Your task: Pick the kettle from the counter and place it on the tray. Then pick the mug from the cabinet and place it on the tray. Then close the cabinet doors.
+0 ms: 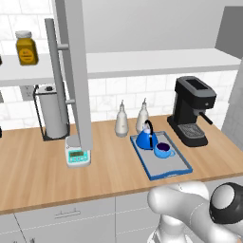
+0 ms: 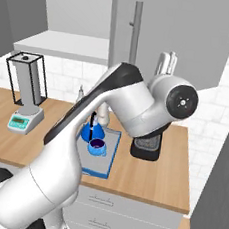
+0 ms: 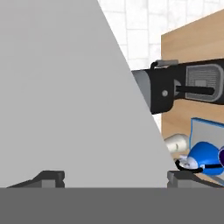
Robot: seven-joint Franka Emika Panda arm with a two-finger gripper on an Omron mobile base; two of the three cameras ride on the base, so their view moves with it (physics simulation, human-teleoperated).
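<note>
- left base view has the kettle [image 1: 146,138] and mug [image 1: 163,150] side by side on the tray [image 1: 176,167], mid-right of the counter [image 1: 38,166], so both placements look done.
- hand view shows the tool [image 3: 111,177] with tips spread wide, nothing pinched, facing a grey cabinet door [image 3: 65,87], likely to push it closed.
- another cabinet door [image 1: 76,71] stands open at upper left.
</note>
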